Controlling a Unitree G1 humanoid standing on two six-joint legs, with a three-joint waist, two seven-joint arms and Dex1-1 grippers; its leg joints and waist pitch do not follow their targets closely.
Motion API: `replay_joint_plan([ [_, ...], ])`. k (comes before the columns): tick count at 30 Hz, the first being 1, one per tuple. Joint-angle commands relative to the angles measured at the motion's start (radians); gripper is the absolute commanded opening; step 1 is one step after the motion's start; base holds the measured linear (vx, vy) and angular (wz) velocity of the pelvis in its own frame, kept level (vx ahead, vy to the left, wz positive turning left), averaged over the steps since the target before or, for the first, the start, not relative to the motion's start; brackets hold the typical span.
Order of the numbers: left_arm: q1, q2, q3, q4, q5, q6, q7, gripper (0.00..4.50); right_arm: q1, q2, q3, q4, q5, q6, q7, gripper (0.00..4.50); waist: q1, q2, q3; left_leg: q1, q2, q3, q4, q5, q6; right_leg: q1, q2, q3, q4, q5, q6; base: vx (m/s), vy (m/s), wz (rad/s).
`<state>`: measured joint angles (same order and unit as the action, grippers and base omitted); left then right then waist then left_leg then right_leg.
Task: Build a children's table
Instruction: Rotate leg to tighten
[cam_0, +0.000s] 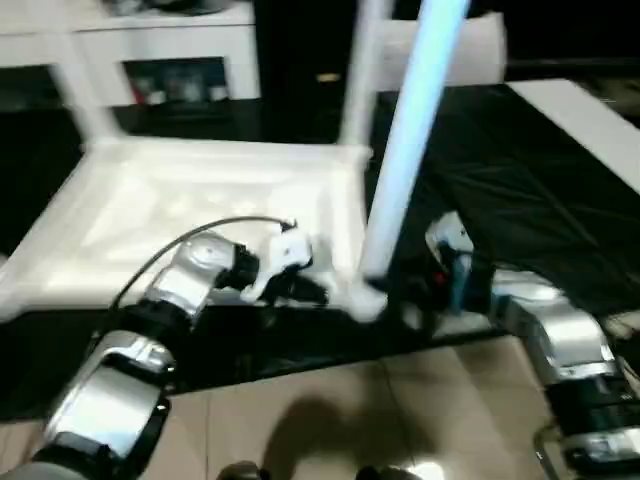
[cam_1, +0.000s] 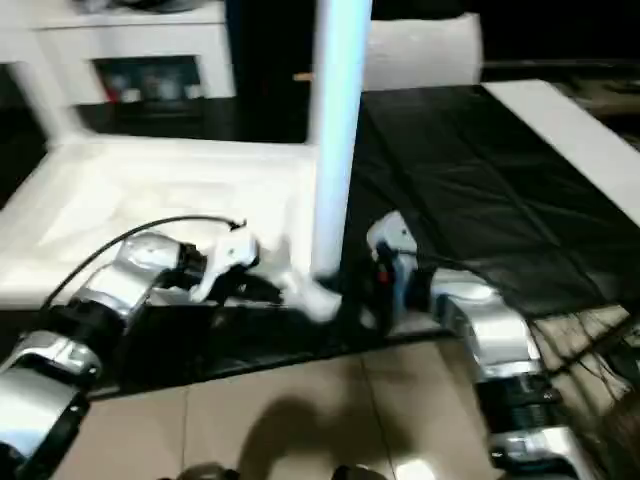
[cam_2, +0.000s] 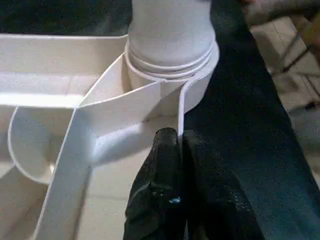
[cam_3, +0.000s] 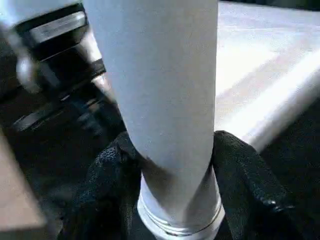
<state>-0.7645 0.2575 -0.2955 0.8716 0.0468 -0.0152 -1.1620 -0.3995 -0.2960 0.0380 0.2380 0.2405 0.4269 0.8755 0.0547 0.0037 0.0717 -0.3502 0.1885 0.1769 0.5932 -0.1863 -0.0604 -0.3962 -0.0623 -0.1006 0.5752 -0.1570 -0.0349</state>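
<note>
Right wrist view, item one: right gripper (cam_3: 175, 200), its two black fingers (cam_3: 107, 175) set on either side of a white table leg (cam_3: 160, 85) and pinching it low down, just above the ringed collar at the leg's foot.

Item two: left gripper (cam_2: 179, 142), black fingers pressed together on the thin white wall of the tabletop (cam_2: 60, 100) right beside the corner socket (cam_2: 172, 67). The wall stands between the two fingertips.

Item three: corner socket, round, with the leg's ringed base seated in it. Ribs run from the socket across the moulded underside.

Item four: tabletop (cam_0: 180, 200), white plastic, lying upside down with its ribbed underside facing up, resting on a black sheet (cam_0: 520, 190). The socket is at the near right corner of the top, as seen from the head camera.

Item five: leg (cam_0: 410, 150), rising steeply from that near corner, leaning slightly, its upper end passing out of the head view. A second leg (cam_0: 358, 80) stands at the far right corner, and another (cam_0: 80, 90) at the far left.

Item six: silver forearms, left (cam_0: 190, 280) and right (cam_0: 540, 320), reaching in from either side of the near corner.

Item seven: surroundings. White cabinet (cam_0: 160, 50) behind the tabletop; flat white board (cam_0: 590, 130) lying on the right of the black sheet; tan tiled floor (cam_0: 380, 420) nearest the robot.
</note>
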Motion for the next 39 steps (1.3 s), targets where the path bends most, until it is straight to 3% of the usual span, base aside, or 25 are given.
replay_joint_plan([
  [1, -0.051, -0.120, 0.001, -0.003, -0.020, 0.025, 0.119, 0.00, -0.028, 0.109, 0.053, 0.030, -0.015, 0.025, -0.137, 1.91, -0.001, -0.010, -0.068, 0.005, 0.033, -0.017, -0.066, -0.202, 0.043, 0.048, -0.089, 0.045, -0.098, -0.499, -0.082, 0.000, 0.000, 0.00],
  [5, -0.085, -0.203, 0.063, 0.018, -0.012, 0.098, 0.340, 0.00, -0.080, 0.262, -0.004, 0.098, -0.063, 0.019, -0.411, 1.91, -0.020, -0.010, -0.068, 0.002, 0.028, -0.017, -0.064, -0.194, 0.040, 0.047, -0.087, 0.044, -0.097, -0.485, -0.098, 0.000, 0.000, 0.00],
  [7, -0.084, -0.231, 0.097, 0.003, -0.041, 0.117, 0.376, 0.00, -0.109, 0.313, 0.001, 0.120, -0.082, 0.020, -0.477, 1.91, -0.025, -0.008, -0.074, -0.003, 0.029, -0.018, -0.064, -0.163, 0.050, 0.052, -0.086, 0.048, -0.087, -0.417, -0.118, 0.000, 0.000, 0.00],
  [10, -0.082, -0.232, 0.102, 0.000, -0.039, 0.108, 0.391, 0.00, -0.123, 0.342, -0.001, 0.127, -0.084, 0.005, -0.501, 1.91, -0.029, -0.011, -0.077, -0.004, 0.028, -0.014, -0.061, -0.135, 0.076, 0.053, -0.085, 0.053, -0.078, -0.332, -0.146, 0.000, 0.000, 0.00],
  [11, -0.081, -0.229, 0.097, 0.000, -0.034, 0.104, 0.392, 0.00, -0.124, 0.345, -0.002, 0.126, -0.082, 0.000, -0.501, 2.26, -0.027, -0.011, -0.077, -0.004, 0.027, -0.012, -0.060, -0.128, 0.085, 0.055, -0.084, 0.055, -0.076, -0.314, -0.151, 0.000, 0.000, 0.00],
  [15, -0.074, -0.213, 0.093, -0.009, -0.026, 0.097, 0.379, 0.00, -0.110, 0.344, -0.009, 0.108, -0.075, -0.033, -0.488, 2.63, -0.019, -0.014, -0.081, -0.007, 0.031, -0.011, -0.062, -0.091, 0.098, 0.059, -0.084, 0.058, -0.066, -0.253, -0.164, 0.000, 0.000, 0.00],
  [16, -0.064, -0.196, 0.080, -0.016, -0.008, 0.080, 0.357, 0.00, -0.098, 0.340, -0.017, 0.101, -0.078, -0.039, -0.485, 2.71, -0.017, -0.011, -0.079, -0.005, 0.033, -0.012, -0.064, -0.088, 0.102, 0.059, -0.085, 0.058, -0.064, -0.230, -0.176, 0.000, 0.000, 0.00],
  [23, -0.031, -0.136, 0.055, -0.043, 0.011, 0.019, 0.237, 0.00, -0.055, 0.262, -0.022, 0.072, -0.083, -0.106, -0.406, 3.39, -0.017, -0.011, -0.076, -0.001, 0.037, -0.011, -0.066, -0.122, 0.092, 0.058, -0.087, 0.061, -0.068, -0.269, -0.170, 0.000, 0.000, 0.00],
  [26, -0.010, -0.061, 0.008, -0.062, 0.012, -0.085, 0.055, 0.00, -0.035, 0.159, -0.020, 0.052, -0.071, -0.155, -0.266, 3.60, -0.013, -0.010, -0.077, -0.003, 0.040, -0.010, -0.066, -0.121, 0.097, 0.059, -0.088, 0.063, -0.064, -0.236, -0.182, 0.000, 0.000, 0.00],
  [31, 0.003, -0.006, -0.023, -0.069, 0.004, -0.139, -0.091, 0.00, -0.028, 0.060, 0.010, 0.039, -0.063, -0.170, -0.085, 4.09, 0.009, -0.010, -0.073, 0.006, 0.045, -0.009, -0.068, -0.144, 0.089, 0.054, -0.090, 0.063, -0.067, -0.279, -0.177, 0.000, 0.000, 0.00],
  [33, 0.008, 0.010, -0.025, -0.075, -0.007, -0.151, -0.146, 0.00, -0.022, 0.010, 0.038, 0.026, -0.051, -0.162, 0.006, 4.09, 0.017, -0.008, -0.075, 0.004, 0.051, -0.010, -0.068, -0.139, 0.081, 0.056, -0.090, 0.063, -0.060, -0.256, -0.180, 0.000, 0.000, 0.00],
  [34, 0.009, 0.027, -0.034, -0.077, -0.010, -0.165, -0.196, 0.00, -0.017, -0.034, 0.060, 0.006, -0.024, -0.142, 0.095, 4.09, 0.020, -0.012, -0.075, 0.004, 0.051, -0.008, -0.067, -0.142, 0.084, 0.056, -0.088, 0.062, -0.059, -0.244, -0.185, 0.000, 0.000, 0.00],
  [39, 0.015, 0.056, -0.059, -0.090, -0.028, -0.192, -0.320, 0.00, -0.009, -0.101, 0.098, -0.026, 0.031, -0.126, 0.278, 4.09, 0.039, -0.013, -0.077, 0.001, 0.051, -0.007, -0.064, -0.128, 0.092, 0.057, -0.094, 0.063, -0.055, -0.239, -0.189, 0.000, 0.000, 0.00],
])
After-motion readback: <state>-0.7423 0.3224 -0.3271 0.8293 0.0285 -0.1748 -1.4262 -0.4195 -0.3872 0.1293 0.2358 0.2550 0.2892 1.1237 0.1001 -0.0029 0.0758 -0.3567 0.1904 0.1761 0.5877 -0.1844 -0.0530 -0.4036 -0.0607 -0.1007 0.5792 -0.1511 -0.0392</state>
